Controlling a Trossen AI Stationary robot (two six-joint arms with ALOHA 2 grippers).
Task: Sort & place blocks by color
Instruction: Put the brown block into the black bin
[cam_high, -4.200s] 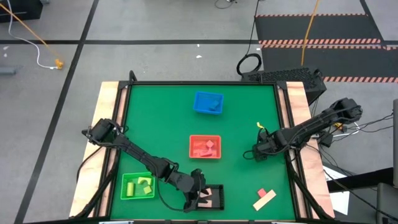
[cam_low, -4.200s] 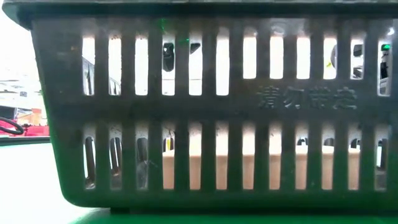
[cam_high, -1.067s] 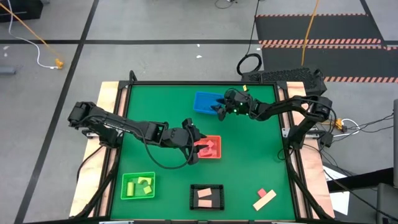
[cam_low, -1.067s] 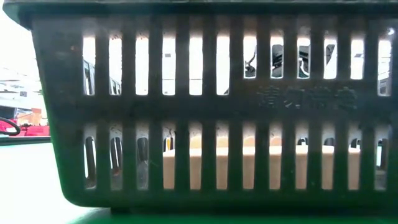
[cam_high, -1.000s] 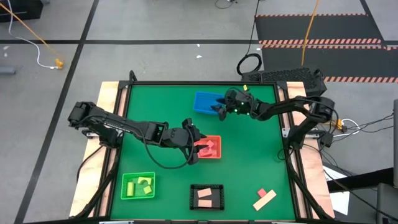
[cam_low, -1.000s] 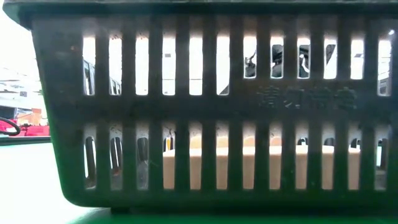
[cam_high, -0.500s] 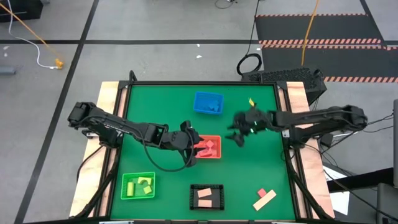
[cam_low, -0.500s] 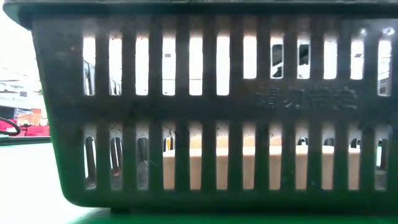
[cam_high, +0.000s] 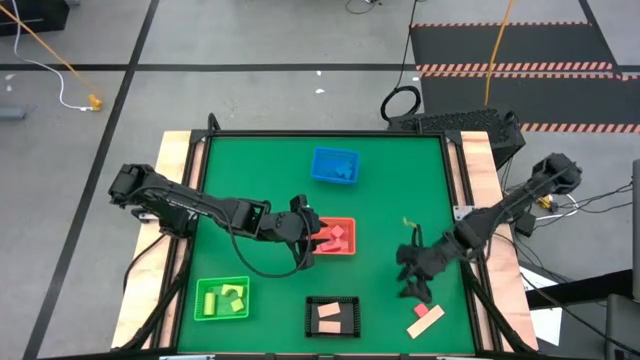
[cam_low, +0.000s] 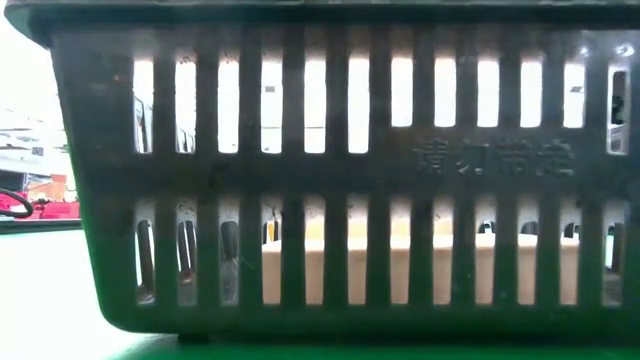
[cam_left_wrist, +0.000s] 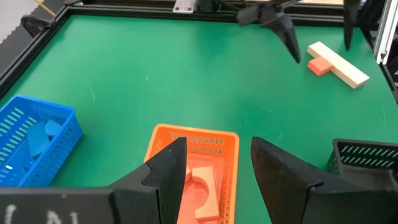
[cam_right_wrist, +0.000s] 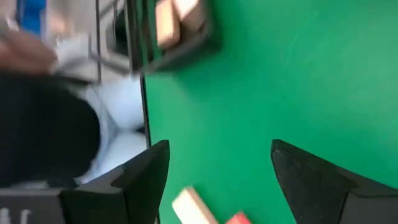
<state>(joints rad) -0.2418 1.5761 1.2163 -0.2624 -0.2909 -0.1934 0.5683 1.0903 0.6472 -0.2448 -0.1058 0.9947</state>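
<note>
A tan bar (cam_high: 427, 320) and a small red block (cam_high: 421, 309) lie on the green mat at the near right, touching each other; both also show in the left wrist view, the bar (cam_left_wrist: 339, 64) and the block (cam_left_wrist: 318, 66). My right gripper (cam_high: 413, 286) is open and empty just beside and above them (cam_right_wrist: 217, 180). My left gripper (cam_high: 306, 240) is open and empty at the left rim of the red bin (cam_high: 331, 237), over pink blocks (cam_left_wrist: 202, 193). The green bin (cam_high: 222, 299) holds yellow blocks, and the black bin (cam_high: 332, 316) holds tan blocks.
The blue bin (cam_high: 335, 165) with blue pieces stands at the far middle. The black bin's slotted wall (cam_low: 330, 180) fills the low view, with tan blocks behind its slots. Raised black rails edge the mat. Bare green mat (cam_high: 400, 190) lies between the bins.
My right gripper has swung from the blue bin at the far middle toward the table's near right, and now stands by the tan bar and red block. The left arm has moved from the black bin to the red bin.
</note>
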